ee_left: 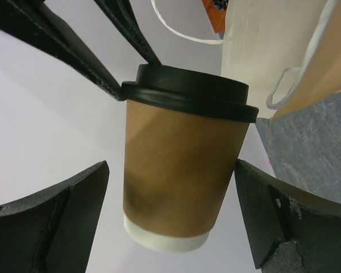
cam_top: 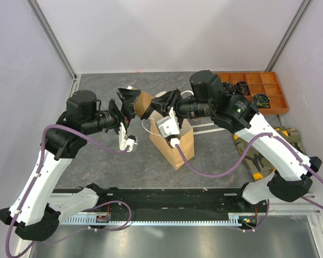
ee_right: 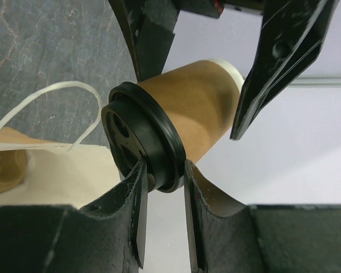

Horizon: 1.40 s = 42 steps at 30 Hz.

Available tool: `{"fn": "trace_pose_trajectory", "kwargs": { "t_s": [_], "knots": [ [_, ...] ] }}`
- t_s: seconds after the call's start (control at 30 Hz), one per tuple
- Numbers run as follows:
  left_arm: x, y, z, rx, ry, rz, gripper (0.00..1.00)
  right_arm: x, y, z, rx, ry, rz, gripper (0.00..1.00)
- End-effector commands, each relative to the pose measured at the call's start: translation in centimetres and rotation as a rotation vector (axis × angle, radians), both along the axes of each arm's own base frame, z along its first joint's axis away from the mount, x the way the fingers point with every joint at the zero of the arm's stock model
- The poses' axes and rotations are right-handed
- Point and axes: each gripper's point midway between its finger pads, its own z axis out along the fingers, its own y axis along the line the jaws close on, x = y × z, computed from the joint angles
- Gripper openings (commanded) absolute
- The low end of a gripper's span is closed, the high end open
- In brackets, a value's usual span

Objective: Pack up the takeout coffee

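One takeout coffee cup (cam_top: pixel 146 101), tan kraft paper with a black lid (ee_right: pixel 139 142), hangs on its side in the air over the mouth of the tan paper bag (cam_top: pixel 177 142). My right gripper (ee_right: pixel 163 165) is shut on the rim of the lid and carries the cup. My left gripper (ee_left: pixel 171 165) is open around the cup body (ee_left: pixel 182 170), with a gap showing at its left finger. In the top view the left gripper (cam_top: pixel 130 102) is left of the cup and the right gripper (cam_top: pixel 162 103) is right of it. No other cups show.
The bag stands upright mid-table with white handles (ee_right: pixel 51 99) loose at its mouth. An orange compartment tray (cam_top: pixel 255 91) sits at the back right. A camouflage cloth (cam_top: pixel 264 150) lies under the right arm. White walls enclose the grey mat (cam_top: pixel 97 161).
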Motion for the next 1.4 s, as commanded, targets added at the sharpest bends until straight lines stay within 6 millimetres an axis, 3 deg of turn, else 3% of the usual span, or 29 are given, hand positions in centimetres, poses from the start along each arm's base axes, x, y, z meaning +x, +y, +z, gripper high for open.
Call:
{"fn": "trace_pose_trajectory", "kwargs": {
  "t_s": [0.0, 0.23, 0.33, 0.37, 0.47, 0.53, 0.57, 0.67, 0.83, 1.0, 1.17, 1.33, 1.37],
  "knots": [
    [0.1, -0.9, 0.9, 0.009, -0.091, -0.058, 0.98, -1.4, 1.2, 2.5, 0.064, -0.056, 0.093, 0.05],
    [0.5, -1.0, 0.6, 0.020, -0.102, -0.057, 0.93, -2.1, 1.7, 2.4, 0.063, -0.070, 0.126, 0.05],
    [0.6, -0.9, 0.4, 0.025, -0.097, -0.051, 0.76, -2.2, 1.9, 2.5, 0.067, -0.077, 0.132, 0.05],
    [0.6, -0.9, 0.4, 0.017, -0.088, -0.047, 0.66, -2.2, 2.1, 2.4, 0.067, -0.077, 0.133, 0.06],
    [0.4, -0.8, 0.6, -0.012, -0.062, -0.034, 0.50, -2.0, 2.0, 2.3, 0.075, -0.068, 0.114, 0.18],
    [0.5, -0.6, 0.7, -0.031, -0.045, -0.015, 0.48, -1.3, 1.9, 2.8, 0.107, -0.047, 0.064, 0.47],
    [0.5, -0.5, 1.1, -0.068, -0.030, 0.004, 0.46, -1.0, 1.9, 2.5, 0.116, -0.029, 0.043, 0.72],
    [0.8, 0.0, 2.0, -0.201, 0.060, 0.077, 0.46, 0.1, 1.3, 4.5, 0.221, -0.002, -0.064, 0.97],
    [0.7, -0.2, 3.0, -0.472, 0.261, 0.147, 0.45, 0.6, 0.1, 6.5, 0.335, 0.121, -0.175, 0.98],
    [2.3, 0.5, 4.9, -0.717, 0.329, 0.232, 0.45, 0.1, -1.6, 9.0, 0.477, 0.272, -0.259, 0.98],
    [3.5, 0.7, 6.6, -0.949, 0.514, 0.277, 0.45, 0.1, -2.3, 11.1, 0.583, 0.351, -0.302, 0.98],
    [4.7, 2.1, 8.1, -1.180, 0.718, 0.315, 0.45, 1.7, -3.2, 15.0, 0.745, 0.437, -0.375, 0.98],
    [4.7, 2.4, 8.1, -1.208, 0.749, 0.319, 0.45, 2.4, -3.0, 14.8, 0.755, 0.455, -0.390, 0.98]
  ]
}}
